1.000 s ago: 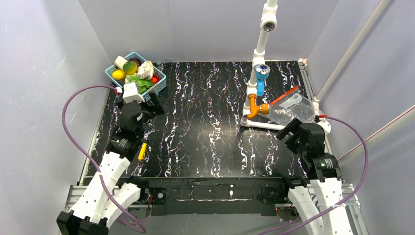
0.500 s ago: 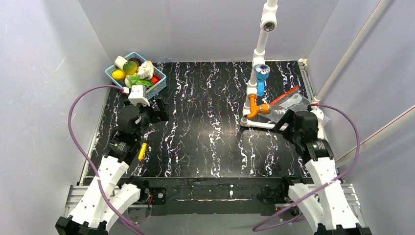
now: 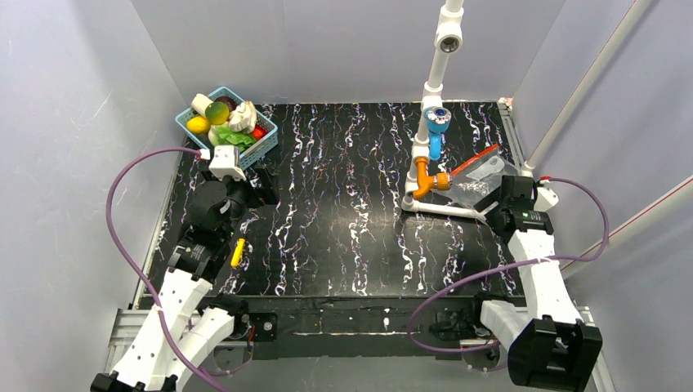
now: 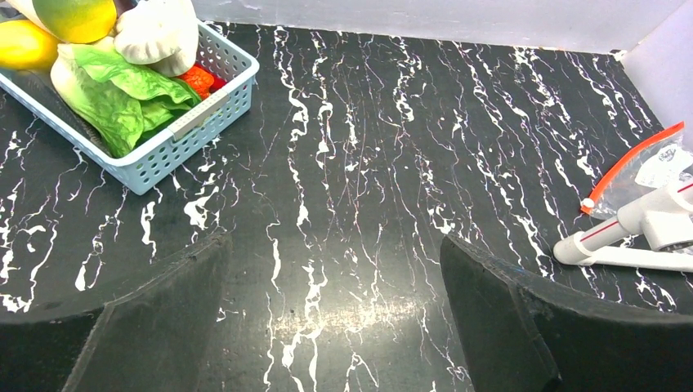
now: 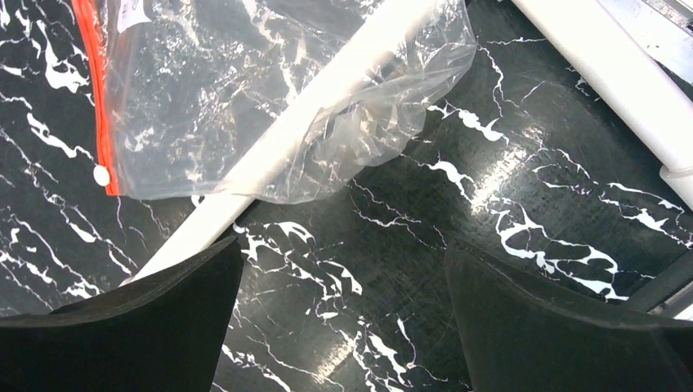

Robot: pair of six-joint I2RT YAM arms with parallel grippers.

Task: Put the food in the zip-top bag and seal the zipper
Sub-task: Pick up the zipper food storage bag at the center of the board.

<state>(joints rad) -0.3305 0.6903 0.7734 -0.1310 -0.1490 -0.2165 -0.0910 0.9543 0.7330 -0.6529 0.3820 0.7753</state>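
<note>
Right wrist view: the right end effector (image 5: 343, 249), jaws apart and empty, is near the zip-top bag (image 5: 204, 98) at upper left. The left end effector (image 4: 333, 245) is likewise apart and empty.

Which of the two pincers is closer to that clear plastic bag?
The right. The right pincer hangs open just at the near edge of the zip-top bag; the left pincer is across the table, beside the blue basket.

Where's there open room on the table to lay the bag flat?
The wide middle of the table, between the blue basket and the white pipe stand, is bare. Crowded: the far right, where the zip-top bag lies across the stand's base.
</note>
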